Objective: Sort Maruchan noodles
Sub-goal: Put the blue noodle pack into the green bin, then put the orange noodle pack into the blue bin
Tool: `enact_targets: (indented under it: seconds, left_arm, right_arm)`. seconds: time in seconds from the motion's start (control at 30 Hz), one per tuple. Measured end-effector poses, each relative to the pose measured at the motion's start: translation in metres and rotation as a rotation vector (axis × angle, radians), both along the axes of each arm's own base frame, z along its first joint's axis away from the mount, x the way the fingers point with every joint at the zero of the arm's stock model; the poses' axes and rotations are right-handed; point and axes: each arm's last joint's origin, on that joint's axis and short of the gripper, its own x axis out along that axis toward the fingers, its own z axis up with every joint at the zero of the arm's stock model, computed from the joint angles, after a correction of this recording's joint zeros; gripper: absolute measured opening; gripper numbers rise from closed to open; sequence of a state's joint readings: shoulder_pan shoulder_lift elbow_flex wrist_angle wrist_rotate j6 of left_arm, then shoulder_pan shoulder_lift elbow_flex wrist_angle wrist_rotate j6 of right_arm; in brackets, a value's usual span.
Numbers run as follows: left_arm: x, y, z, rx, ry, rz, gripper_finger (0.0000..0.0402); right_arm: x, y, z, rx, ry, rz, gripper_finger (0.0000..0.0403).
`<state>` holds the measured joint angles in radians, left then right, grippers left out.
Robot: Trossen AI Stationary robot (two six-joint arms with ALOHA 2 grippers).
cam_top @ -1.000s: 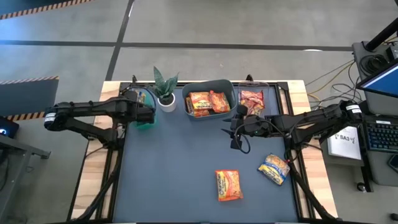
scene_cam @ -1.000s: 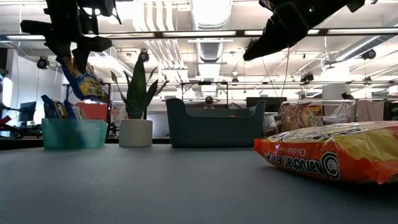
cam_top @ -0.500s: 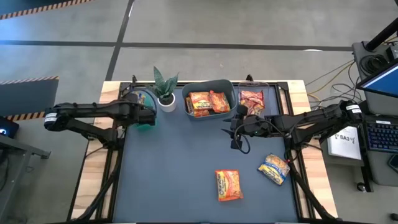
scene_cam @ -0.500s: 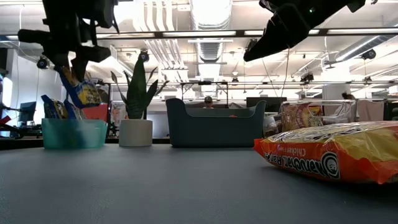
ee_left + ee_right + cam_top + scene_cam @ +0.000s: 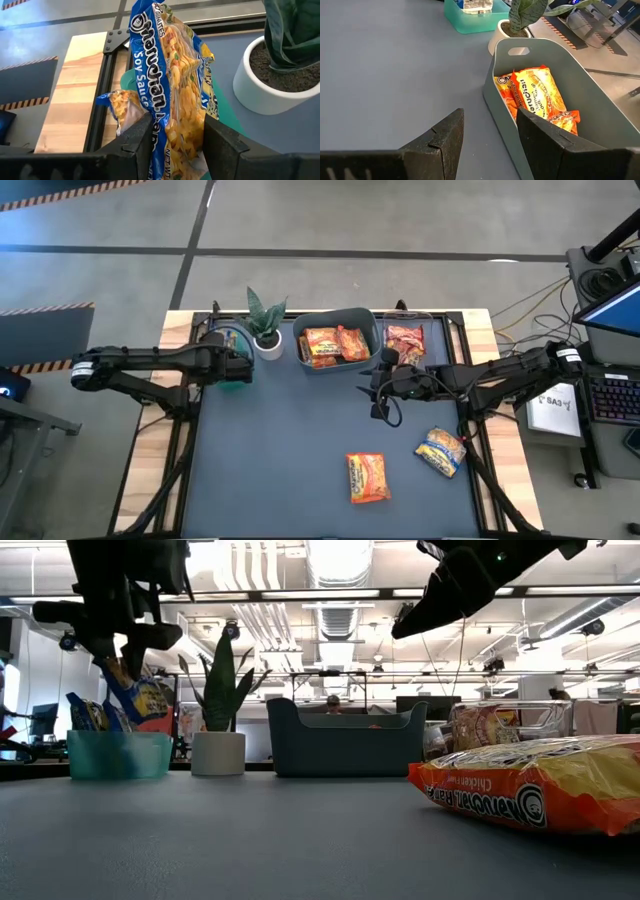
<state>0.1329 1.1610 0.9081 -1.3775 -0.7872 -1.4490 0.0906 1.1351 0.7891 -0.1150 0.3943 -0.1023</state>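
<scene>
**Left gripper holding a blue soy-sauce packet over the teal bin**

The left gripper (image 5: 175, 145) is pinching a blue Maruchan soy-sauce packet (image 5: 172, 85) between its two fingers, and the packet is hanging above the teal bin (image 5: 118, 754) at the table's far left corner. Another blue packet (image 5: 122, 107) is already standing in that bin. A potted plant (image 5: 266, 320) is sitting just beside the bin.

The right gripper (image 5: 487, 137) is hovering empty over the dark table (image 5: 290, 450), its fingers standing apart, near the grey tub (image 5: 560, 75). Orange packets (image 5: 535, 97) are lying inside the tub. Red-and-white packets (image 5: 405, 340) are resting just beside the tub on its right.

Two packets are lying loose on the near part of the table: an orange chicken packet (image 5: 367, 477) and a yellow-and-blue packet (image 5: 441, 451), close to each other.
</scene>
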Motion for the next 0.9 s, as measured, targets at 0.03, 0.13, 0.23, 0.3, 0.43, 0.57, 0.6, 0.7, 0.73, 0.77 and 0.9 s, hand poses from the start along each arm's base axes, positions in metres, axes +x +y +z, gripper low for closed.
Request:
enact_targets:
  seconds: [0.03,0.13,0.23,0.3,0.43,0.57,0.6,0.7,0.73,0.77,0.9]
  left_arm:
    - [0.0002,0.0,0.0,0.0,-0.002,0.0,0.0126]
    - [0.0004,0.0001,0.0,0.001,-0.005,0.0,0.0129]
    - [0.0004,0.0004,0.0,0.001,-0.005,0.002,0.0139]
    - [0.0004,0.0004,0.0,0.001,-0.005,0.002,0.0146]
    - [0.0004,0.0004,0.0,0.001,-0.006,0.002,0.0153]
    - [0.0005,0.0005,0.0,0.001,-0.007,0.003,0.0154]
    - [0.0006,0.0005,0.0,0.001,-0.008,0.003,0.0154]
    - [0.0007,0.0005,0.0,0.001,-0.009,0.003,0.0154]
    - [0.0008,0.0005,0.0,0.001,-0.01,0.003,0.0154]
    - [0.001,0.0006,-0.0001,0.002,-0.013,0.003,0.0154]
    - [0.0024,0.0006,-0.0001,0.003,-0.023,-0.004,0.0154]
  right_arm:
    - [0.0,0.0,0.0,-0.001,0.0,0.0,0.0173]
    - [0.0,0.0,0.0,-0.001,0.0,0.0,0.0173]
    - [0.0,0.0,0.0,-0.001,0.0,0.001,0.0173]
    - [0.0,0.0,0.0,-0.001,0.0,0.001,0.0173]
    - [0.0,0.0,0.0,-0.002,0.001,0.001,0.0173]
    - [0.0,0.0,0.0,-0.002,0.001,0.001,0.0173]
    - [0.0,0.0,0.0,-0.002,0.001,0.001,0.0173]
    - [0.0,0.0,0.0,-0.002,0.001,0.001,0.0173]
    - [0.0,0.0,0.0,-0.002,0.001,0.001,0.0173]
    - [0.0,0.0,0.0,-0.002,0.001,0.001,0.0173]
    - [0.0,0.0,0.0,-0.002,0.001,0.001,0.0173]
